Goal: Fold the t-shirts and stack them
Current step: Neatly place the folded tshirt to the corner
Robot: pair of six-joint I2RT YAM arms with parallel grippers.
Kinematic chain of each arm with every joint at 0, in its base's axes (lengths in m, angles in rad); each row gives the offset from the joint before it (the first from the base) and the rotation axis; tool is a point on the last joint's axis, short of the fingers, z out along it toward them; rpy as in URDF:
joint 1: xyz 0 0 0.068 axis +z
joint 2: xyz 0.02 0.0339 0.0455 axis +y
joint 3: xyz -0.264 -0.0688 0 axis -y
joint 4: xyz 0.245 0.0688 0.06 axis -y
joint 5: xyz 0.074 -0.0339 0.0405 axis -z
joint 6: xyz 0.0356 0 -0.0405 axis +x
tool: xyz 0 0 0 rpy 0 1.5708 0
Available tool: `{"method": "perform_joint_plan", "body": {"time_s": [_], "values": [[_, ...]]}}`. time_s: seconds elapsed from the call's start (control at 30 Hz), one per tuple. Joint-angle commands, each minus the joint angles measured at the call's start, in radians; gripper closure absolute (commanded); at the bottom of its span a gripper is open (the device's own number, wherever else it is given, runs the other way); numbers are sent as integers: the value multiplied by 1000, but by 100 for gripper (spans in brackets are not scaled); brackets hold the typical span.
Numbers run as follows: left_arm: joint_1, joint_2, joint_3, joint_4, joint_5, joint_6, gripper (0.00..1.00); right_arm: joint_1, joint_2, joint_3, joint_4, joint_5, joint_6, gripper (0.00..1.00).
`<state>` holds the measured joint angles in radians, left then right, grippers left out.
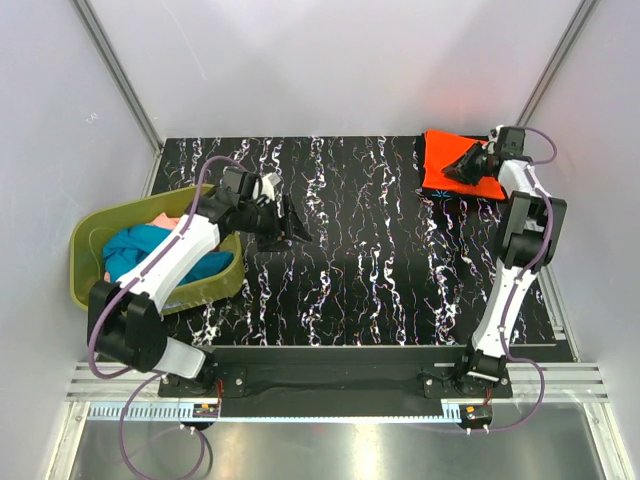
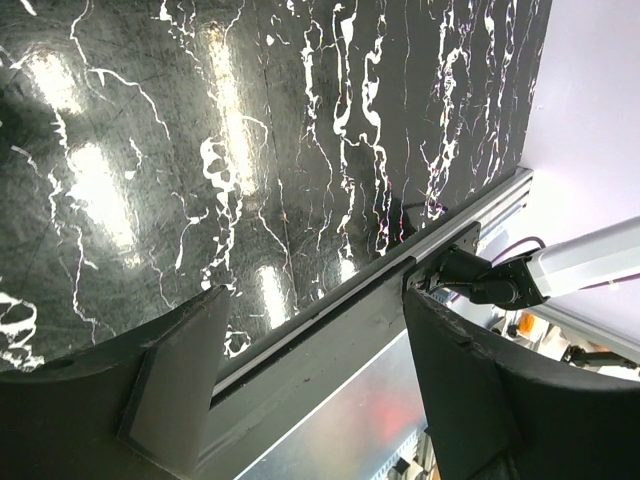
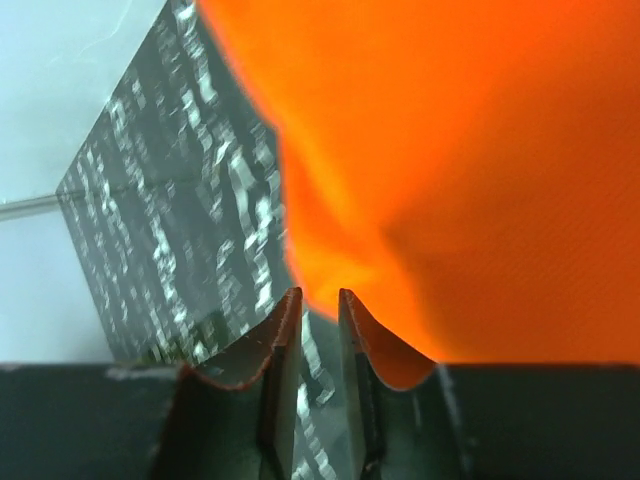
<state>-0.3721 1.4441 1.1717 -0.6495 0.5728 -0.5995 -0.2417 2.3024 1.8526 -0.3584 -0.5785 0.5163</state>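
A bright orange t-shirt (image 1: pixel 436 150) lies folded at the far right corner of the black marbled table (image 1: pixel 360 260). My right gripper (image 1: pixel 455 168) sits low over the shirt's left part. In the right wrist view its jaws (image 3: pixel 320 296) stand a narrow gap apart, with only table showing between them and the edge of the orange shirt (image 3: pixel 450 150) just past the tips. My left gripper (image 1: pixel 293 228) hovers over bare table beside the basket. It is wide open and empty in the left wrist view (image 2: pixel 315 300). A teal t-shirt (image 1: pixel 135 248) and a pink one (image 1: pixel 165 216) lie in the basket.
An olive-green plastic basket (image 1: pixel 84 238) stands at the table's left edge, under my left arm. Grey walls close in the back and both sides. The table's front rail (image 2: pixel 330 330) and the right arm's base (image 2: pixel 495 280) show in the left wrist view.
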Motion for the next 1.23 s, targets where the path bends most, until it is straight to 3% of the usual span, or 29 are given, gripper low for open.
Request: {"method": "perform_joint_plan", "body": {"time_s": [0.0, 0.27, 0.37, 0.47, 0.57, 0.73, 0.77, 0.83, 1.0, 1.17, 1.2], "values": [[1, -73, -6, -16, -31, 3, 24, 50, -204, 2, -116, 16, -42, 71], [-2, -284, -176, 53, -39, -118, 20, 237, -691, -552, -114, 29, 4, 65], [-5, -365, -237, 62, -76, -150, 17, 386, -854, -741, -88, 61, 50, 64], [-7, -488, -335, 89, -105, -184, 13, 517, -989, -925, -59, 126, 116, 61], [-7, -632, -464, 135, -122, -232, 10, 551, -1124, -1117, -33, 172, 189, 60], [-7, -877, -653, 180, -120, -281, 6, 552, -1383, -1283, -88, 242, 232, 45], [-7, -911, -703, 182, -119, -292, 6, 552, -1418, -1323, -96, 247, 240, 27], [-7, -1021, -762, 191, -107, -312, 5, 552, -1521, -1363, -103, 265, 276, 1], [-7, -1234, -885, 194, -77, -350, 3, 553, -1670, -1478, -117, 307, 395, 0], [-7, -1468, -942, 191, -53, -410, 2, 552, -1874, -1549, -137, 229, 429, 0], [-7, -1575, -954, 189, -50, -421, 1, 552, -1970, -1555, -129, 171, 433, 0]]}}
